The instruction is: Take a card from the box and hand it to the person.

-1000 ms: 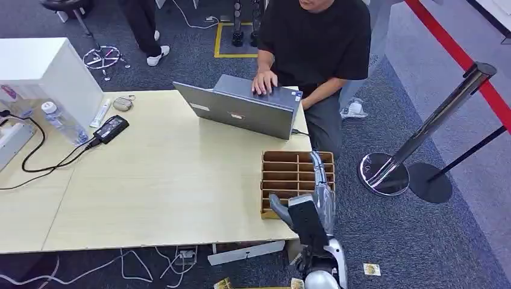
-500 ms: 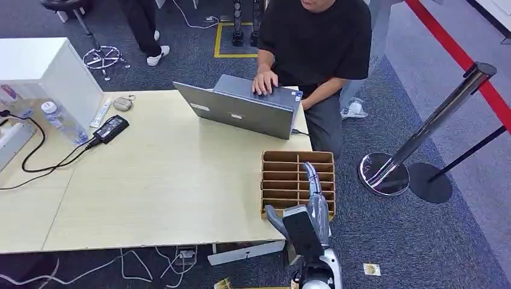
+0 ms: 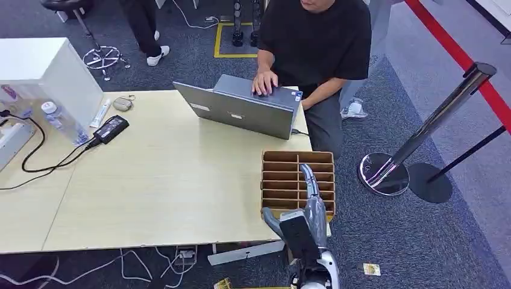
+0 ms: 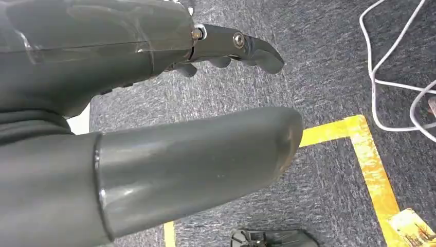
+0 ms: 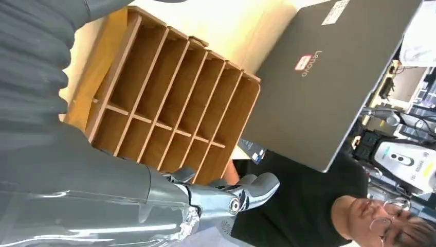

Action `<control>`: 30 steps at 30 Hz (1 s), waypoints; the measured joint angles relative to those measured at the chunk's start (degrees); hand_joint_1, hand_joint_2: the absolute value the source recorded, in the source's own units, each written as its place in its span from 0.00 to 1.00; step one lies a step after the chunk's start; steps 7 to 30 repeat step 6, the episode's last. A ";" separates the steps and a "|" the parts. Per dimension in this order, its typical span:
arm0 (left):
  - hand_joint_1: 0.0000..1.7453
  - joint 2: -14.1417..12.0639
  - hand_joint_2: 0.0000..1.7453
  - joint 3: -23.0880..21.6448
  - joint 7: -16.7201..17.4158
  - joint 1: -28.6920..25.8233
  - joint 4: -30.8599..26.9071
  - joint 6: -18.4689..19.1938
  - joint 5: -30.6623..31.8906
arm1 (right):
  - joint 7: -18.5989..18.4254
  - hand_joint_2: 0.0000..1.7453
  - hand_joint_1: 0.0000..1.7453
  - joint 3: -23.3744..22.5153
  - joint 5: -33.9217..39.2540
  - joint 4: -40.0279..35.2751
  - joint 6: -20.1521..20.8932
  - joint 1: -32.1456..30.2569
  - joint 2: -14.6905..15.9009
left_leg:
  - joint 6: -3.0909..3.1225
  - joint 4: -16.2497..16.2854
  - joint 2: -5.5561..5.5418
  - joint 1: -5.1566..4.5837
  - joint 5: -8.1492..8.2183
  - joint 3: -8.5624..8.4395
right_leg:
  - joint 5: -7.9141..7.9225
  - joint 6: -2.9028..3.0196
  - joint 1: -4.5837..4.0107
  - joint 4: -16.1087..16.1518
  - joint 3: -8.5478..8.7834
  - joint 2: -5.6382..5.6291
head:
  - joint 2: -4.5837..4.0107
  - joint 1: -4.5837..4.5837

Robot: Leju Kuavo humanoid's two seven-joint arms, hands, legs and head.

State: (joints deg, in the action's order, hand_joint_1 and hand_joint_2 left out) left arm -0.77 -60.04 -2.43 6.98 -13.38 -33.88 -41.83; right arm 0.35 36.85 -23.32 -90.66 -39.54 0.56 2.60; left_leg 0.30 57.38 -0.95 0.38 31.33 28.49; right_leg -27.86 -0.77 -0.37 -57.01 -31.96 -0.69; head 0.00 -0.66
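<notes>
A grey laptop [image 3: 244, 108] and water bottle [image 3: 60, 122] rest on the table [image 3: 150, 180].

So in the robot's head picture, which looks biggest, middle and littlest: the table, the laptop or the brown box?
1. Table, easily biggest.
2. Laptop.
3. Brown box, a bit smaller than the laptop.

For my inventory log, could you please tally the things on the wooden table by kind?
Grey laptop: 1
Brown wooden divided box: 1
Black power adapter: 1
Clear plastic water bottle: 1
White marker pen: 1
Total listed: 5
</notes>
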 joint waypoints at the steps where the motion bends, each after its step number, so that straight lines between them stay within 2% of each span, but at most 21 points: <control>1: 0.00 0.00 0.00 0.00 0.00 0.00 0.00 0.00 0.00 | 0.39 1.00 0.00 0.00 0.11 0.00 0.00 -0.07 -0.02 | 0.00 0.00 0.00 0.00 0.00 0.00 | 0.00 0.00 0.00 0.00 0.00 0.00 | 0.00 -0.02; 30: 0.00 0.00 0.00 0.02 0.02 0.00 0.00 0.00 0.00 | 1.16 1.00 0.00 -0.02 0.46 0.00 0.00 -0.23 -0.15 | 0.00 0.00 0.00 0.00 0.00 0.00 | 0.00 0.00 0.00 0.00 0.00 0.00 | 0.02 0.00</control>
